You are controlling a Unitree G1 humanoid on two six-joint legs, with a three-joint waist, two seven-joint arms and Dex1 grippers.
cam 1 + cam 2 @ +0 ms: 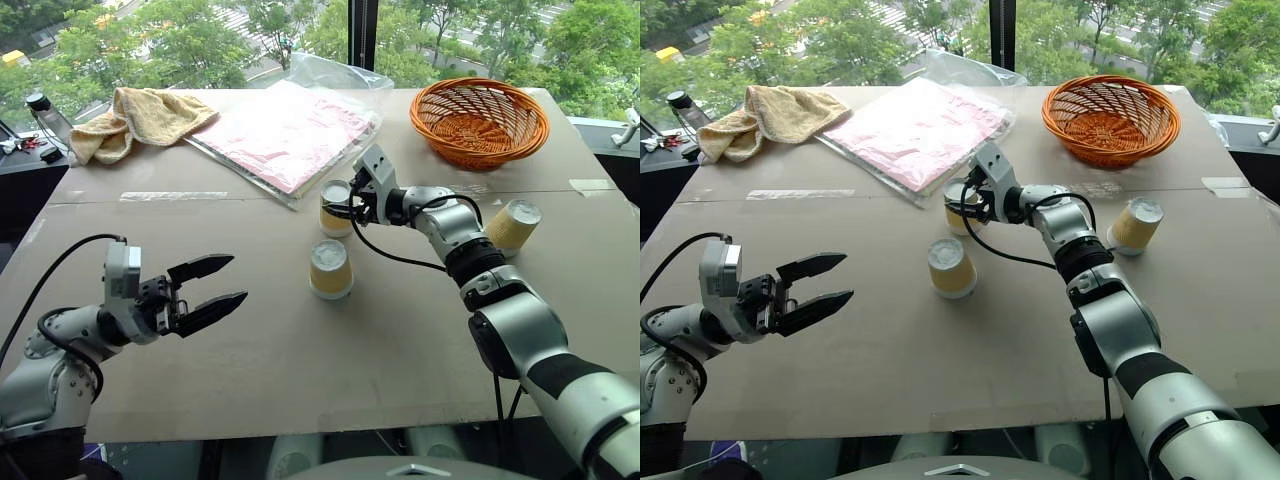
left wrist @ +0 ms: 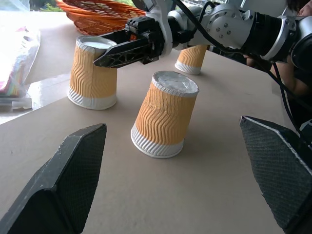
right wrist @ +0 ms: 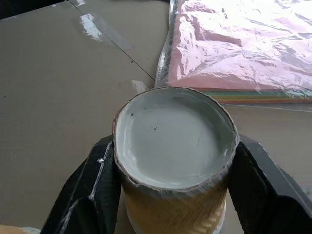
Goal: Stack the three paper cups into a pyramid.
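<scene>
Gripping now: my right gripper (image 1: 341,207) is pinched on the far cup (image 1: 335,207), one finger on each side of its wall just under the upturned base; the right wrist view shows both pads pressed against the paper.
Far cup: upside down on the desk (image 1: 300,370), close to the edge of the plastic sleeve of pink paper (image 1: 285,133); its long axis is upright, and my right gripper meets it from the side, nearly level.
Middle cup (image 1: 331,268): also upside down, tilted a little in the left wrist view, standing just nearer to me than the held cup, apart from it with a gap of bare desk between.
Third cup (image 1: 512,224): off to my right beyond my right forearm, near the orange basket (image 1: 479,120), well apart from the other two; whether it leans I cannot tell.
Left gripper (image 1: 205,290): spread wide, holding nothing, hovering over the near left part of the desk and pointing across at the middle cup.
Relation that counts: the held cup lies beyond the middle cup from me, so I judge the base pair forms by drawing it back beside that one.
Nearer arm: right for all three cups.
Pyramid: not yet begun; no cup touches another.
</scene>
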